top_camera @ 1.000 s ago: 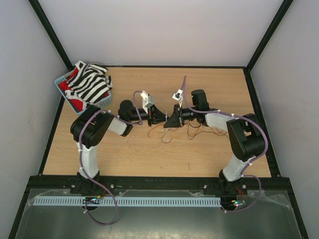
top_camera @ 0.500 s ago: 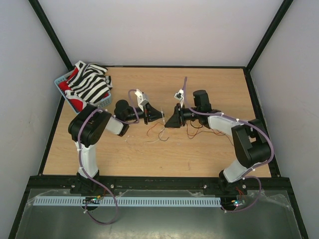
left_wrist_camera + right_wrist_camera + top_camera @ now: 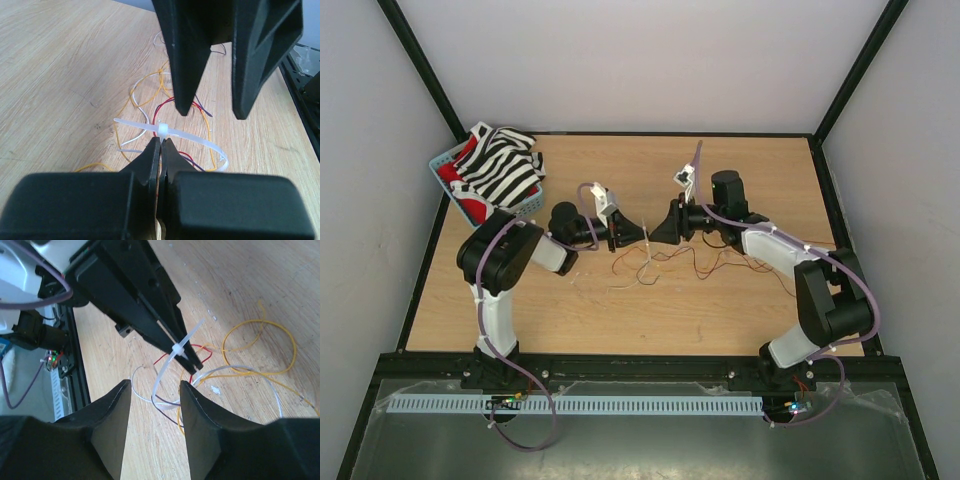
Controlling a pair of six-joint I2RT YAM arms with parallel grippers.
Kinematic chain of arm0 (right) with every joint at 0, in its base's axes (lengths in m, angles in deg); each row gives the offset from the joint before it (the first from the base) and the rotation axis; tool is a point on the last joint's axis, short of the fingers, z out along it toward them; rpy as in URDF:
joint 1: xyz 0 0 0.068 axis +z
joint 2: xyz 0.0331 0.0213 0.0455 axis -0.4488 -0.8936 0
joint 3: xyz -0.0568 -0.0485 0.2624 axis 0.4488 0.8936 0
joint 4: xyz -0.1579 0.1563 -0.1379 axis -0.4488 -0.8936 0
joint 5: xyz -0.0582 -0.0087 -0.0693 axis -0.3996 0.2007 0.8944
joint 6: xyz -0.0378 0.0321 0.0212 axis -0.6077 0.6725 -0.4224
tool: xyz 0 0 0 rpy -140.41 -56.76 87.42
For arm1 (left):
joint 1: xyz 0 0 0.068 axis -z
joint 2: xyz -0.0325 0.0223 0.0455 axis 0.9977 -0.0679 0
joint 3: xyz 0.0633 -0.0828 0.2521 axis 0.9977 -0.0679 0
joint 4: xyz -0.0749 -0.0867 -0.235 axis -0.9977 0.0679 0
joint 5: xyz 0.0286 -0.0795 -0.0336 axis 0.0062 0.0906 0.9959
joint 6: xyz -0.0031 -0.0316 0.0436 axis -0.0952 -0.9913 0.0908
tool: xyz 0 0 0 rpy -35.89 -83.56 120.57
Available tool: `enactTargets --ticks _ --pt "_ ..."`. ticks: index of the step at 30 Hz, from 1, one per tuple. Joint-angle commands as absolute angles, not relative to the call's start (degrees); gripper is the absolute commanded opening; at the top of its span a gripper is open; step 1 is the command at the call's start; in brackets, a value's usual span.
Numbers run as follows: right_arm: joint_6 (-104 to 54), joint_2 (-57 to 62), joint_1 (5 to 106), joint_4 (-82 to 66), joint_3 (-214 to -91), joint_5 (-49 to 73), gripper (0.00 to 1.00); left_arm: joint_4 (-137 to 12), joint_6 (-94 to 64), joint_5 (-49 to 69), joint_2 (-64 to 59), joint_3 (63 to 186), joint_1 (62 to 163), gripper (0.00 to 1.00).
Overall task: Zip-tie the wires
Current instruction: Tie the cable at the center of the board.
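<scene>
left arm (image 3: 505,262): one, at the near left edge of the table, reaching in towards the middle.
right arm (image 3: 820,290): one, at the near right edge, bent round to meet the left arm over the middle of the table.
left gripper (image 3: 160,142): one, with two black fingers clenched tip to tip. It pinched the zip tie just beside the tie's square head.
right gripper (image 3: 211,114): one, with two black fingers released and standing well apart, nothing between them. Its tips hung just above the zip tie, facing the left gripper.
zip tie (image 3: 161,129): one whitish strip, lifted off the table between the two grippers. It had one small square head. One end stuck out straight from the head and the other curved away in a bend.
wires (image 3: 260,345): a loose tangle lying on the table under and beyond the grippers. Four colours could be counted: yellow, white, red and dark. The number of strands could not be told. One red strand ran close behind the zip tie's head, but whether the tie went round any strand could not be told.
table (image 3: 570,315): one, of light wood.
basket (image 3: 439,162): one, pale blue, at the far left corner of the table, well apart from the wires.
cloth (image 3: 500,165): one, striped black and white, heaped in the basket, with something red showing under it.
</scene>
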State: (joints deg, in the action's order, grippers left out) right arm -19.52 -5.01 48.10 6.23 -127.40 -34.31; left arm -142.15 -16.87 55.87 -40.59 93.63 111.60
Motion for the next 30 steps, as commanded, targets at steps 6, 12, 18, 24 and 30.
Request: enactTargets --ticks 6,12,18,24,30 --pt "-10.74 -7.84 48.07 13.23 -130.84 -31.66 0.54 -144.98 -13.87 58.75 -38.55 93.28 113.14 0.00" --pt "-9.37 -10.16 48.08 13.82 -131.94 -31.74 0.54 -144.97 -12.41 58.54 -38.11 92.88 113.68 0.00" --pt "-8.79 -11.17 48.08 14.57 -131.91 -32.46 0.47 -144.97 -12.05 58.54 -38.14 92.91 113.87 0.00" --pt "-7.18 -12.03 48.05 15.36 -132.18 -33.50 0.35 -144.97 -11.82 58.63 -38.28 93.01 114.13 0.00" --pt "-6.81 -12.79 48.07 15.67 -132.37 -34.28 0.32 -144.98 -11.72 58.72 -38.26 93.11 114.10 0.00"
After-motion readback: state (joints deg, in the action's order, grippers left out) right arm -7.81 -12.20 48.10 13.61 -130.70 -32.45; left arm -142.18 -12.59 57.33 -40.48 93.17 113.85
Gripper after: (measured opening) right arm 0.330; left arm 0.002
